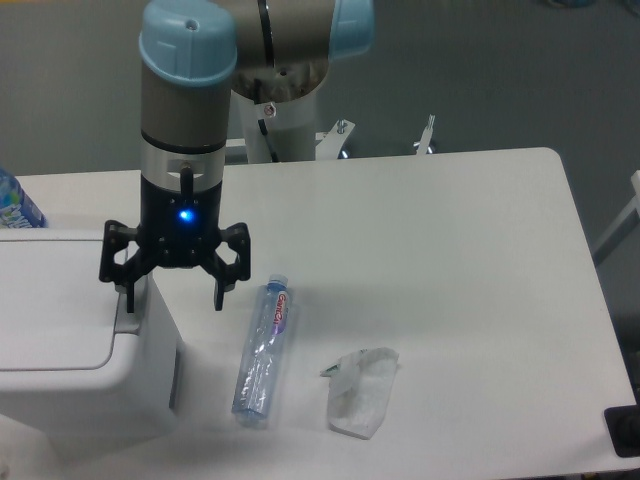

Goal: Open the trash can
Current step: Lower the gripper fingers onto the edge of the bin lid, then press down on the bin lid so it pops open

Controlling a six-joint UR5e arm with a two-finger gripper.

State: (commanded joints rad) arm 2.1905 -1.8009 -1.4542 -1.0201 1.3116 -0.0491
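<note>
The gripper [172, 297] hung with fingers spread wide over the right edge of the trash can [80, 335], which sat at eight o'clock on the table [440, 260], one fingertip by its grey push tab [127, 312].

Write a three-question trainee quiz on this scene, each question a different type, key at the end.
1. True or false: the trash can lid is already raised.
2. Which item lies nearest the end effector? A) crumpled tissue B) plastic bottle C) black object at the table's right corner
3. Fill in: one finger hangs above the can's grey ____.

Key: 1 false, the lid lies flat. 2 B. 3 push tab.
</note>
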